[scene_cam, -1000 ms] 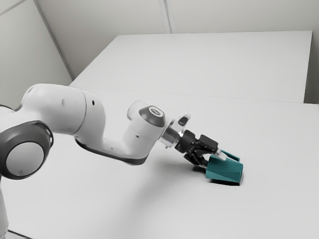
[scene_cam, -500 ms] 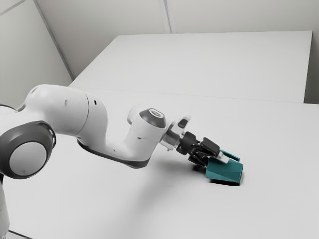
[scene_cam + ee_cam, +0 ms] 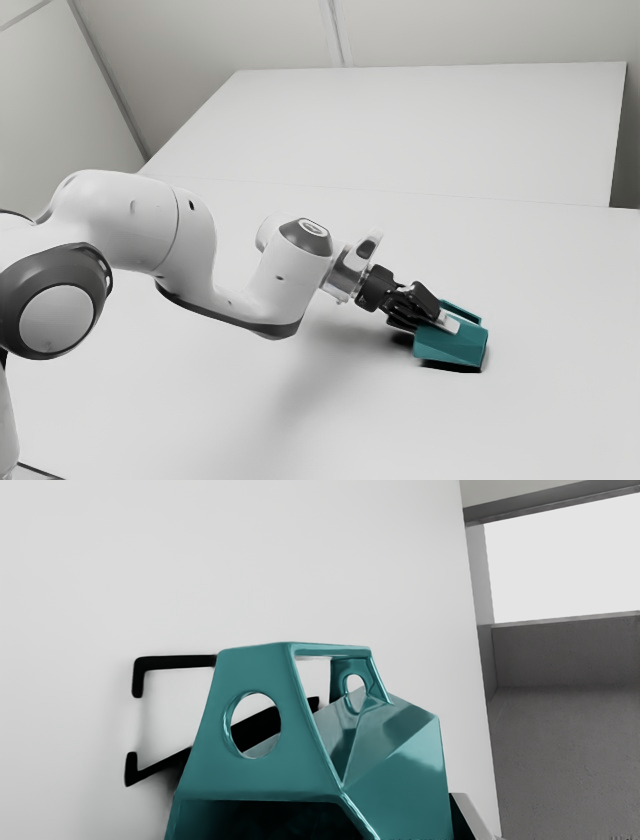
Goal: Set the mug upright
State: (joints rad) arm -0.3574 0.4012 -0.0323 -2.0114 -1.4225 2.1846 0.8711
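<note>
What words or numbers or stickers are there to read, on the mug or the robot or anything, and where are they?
None that I can read.
Mug: no letters, numbers or signs on the sides that show.
Table: no writing on it that I can see.
Robot arm: a small oval mark on a dark cap, too small to read.

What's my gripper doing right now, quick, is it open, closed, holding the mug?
Gripper: right at the tipped teal mug, but whether it's open or closed on it can't be told.
</note>
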